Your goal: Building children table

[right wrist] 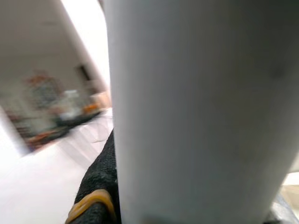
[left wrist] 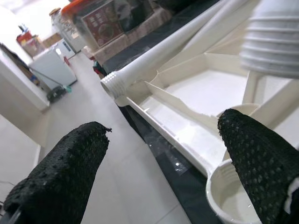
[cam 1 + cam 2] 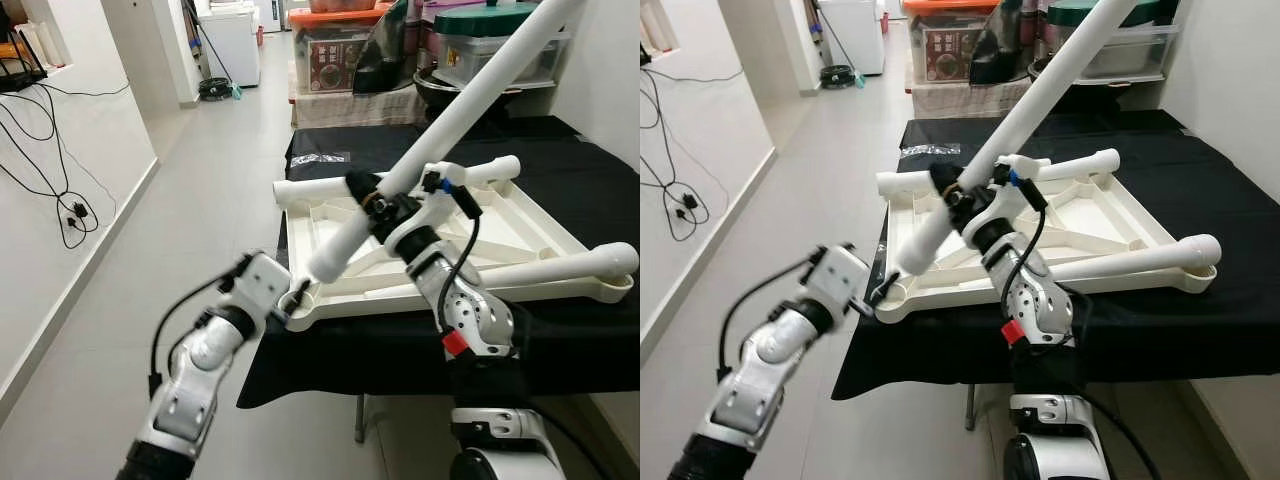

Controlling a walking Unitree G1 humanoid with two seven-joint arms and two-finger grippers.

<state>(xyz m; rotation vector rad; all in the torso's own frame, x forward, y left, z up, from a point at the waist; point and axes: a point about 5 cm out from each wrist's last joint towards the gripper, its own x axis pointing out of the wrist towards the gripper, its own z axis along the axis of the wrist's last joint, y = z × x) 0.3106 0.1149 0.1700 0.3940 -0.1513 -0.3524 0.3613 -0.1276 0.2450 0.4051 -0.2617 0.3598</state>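
1. count: one white tabletop [image 3: 520,235] lying upside down on the black-covered counter [image 3: 590,180], ribbed underside up.
2. four white legs visible: two legs along the far edge [image 3: 310,188], one leg along the near right edge [image 3: 580,265], one leg held in the air [image 3: 470,100].
3. right claw [image 3: 375,200] is clamped on the held leg near its lower end. leg is tilted, upper end running up and to the right out of frame, lower end [image 3: 330,262] hanging over the tabletop's near left part, just above it.
4. right wrist view: held leg [image 1: 196,112] right against the black finger [image 1: 100,186], with a yellow band on that finger.
5. left claw [image 3: 297,295] sits at the tabletop's near left corner, fingers spread wide, nothing in them.
6. left wrist view: round corner socket [image 2: 233,196] lies at one fingertip [image 2: 257,158], other finger [image 2: 65,172] is off the counter edge over the floor. threaded end of one far leg [image 2: 114,84] is visible beyond.
7. storage boxes [image 3: 335,50] stacked behind the counter.
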